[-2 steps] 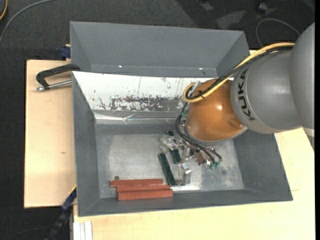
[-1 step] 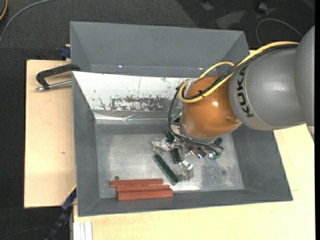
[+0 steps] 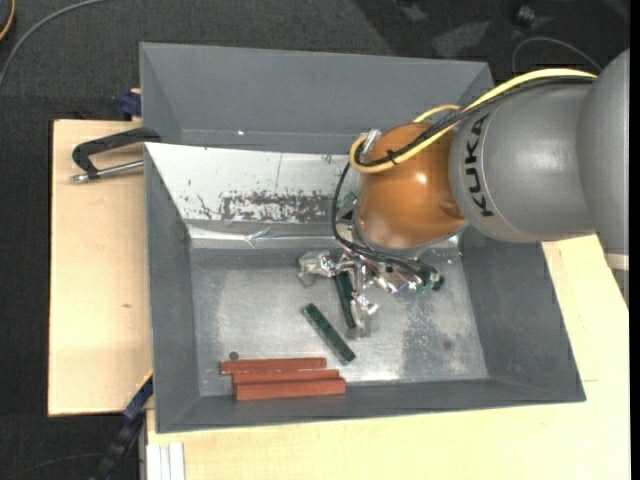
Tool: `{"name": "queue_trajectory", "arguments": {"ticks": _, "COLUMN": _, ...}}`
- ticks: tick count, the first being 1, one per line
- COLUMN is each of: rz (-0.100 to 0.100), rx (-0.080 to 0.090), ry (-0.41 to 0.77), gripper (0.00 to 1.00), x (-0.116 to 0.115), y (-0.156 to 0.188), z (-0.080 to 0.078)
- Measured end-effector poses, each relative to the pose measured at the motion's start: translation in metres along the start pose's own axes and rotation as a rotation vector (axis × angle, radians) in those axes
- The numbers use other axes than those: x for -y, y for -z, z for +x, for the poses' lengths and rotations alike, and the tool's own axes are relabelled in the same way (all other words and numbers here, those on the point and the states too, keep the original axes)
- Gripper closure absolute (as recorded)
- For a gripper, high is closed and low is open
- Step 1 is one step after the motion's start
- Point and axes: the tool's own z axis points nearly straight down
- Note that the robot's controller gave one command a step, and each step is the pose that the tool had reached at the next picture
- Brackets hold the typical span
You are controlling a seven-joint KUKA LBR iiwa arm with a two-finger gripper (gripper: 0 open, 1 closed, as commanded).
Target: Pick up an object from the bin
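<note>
Where the arm (image 3: pixel 540 158) reads KUKA, pincer (image 3: pixel 358 303) hangs near green bar (image 3: pixel 330 334)

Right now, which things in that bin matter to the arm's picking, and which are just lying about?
In the job: gripper, low over the middle of the grey bin; dark green strip just beside it, the likeliest pick.
Lying about: three red-brown bars along the near wall; small dark speck by them.

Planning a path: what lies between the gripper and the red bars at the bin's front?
A dark green strip, lying slantwise on the bin floor, in the camera view.
</note>
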Motion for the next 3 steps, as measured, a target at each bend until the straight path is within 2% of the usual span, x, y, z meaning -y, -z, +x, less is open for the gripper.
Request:
{"name": "queue_trajectory", "arguments": {"ticks": 1, "rz": -0.006, "rx": -0.010, "ry": 0.065, "gripper": 0.00, "x": -0.047, "y": 0.000, "z": 0.029}}
{"name": "queue_trajectory", "arguments": {"ticks": 2, "rz": -0.004, "rx": -0.008, "ry": 0.061, "gripper": 1.00, "x": -0.045, "y": 0.000, "z": 0.028}}
{"name": "queue_trajectory", "arguments": {"ticks": 3, "rz": 0.000, "rx": -0.001, "ry": 0.273, "gripper": 1.00, "x": -0.029, "y": 0.031, "z": 0.027}}
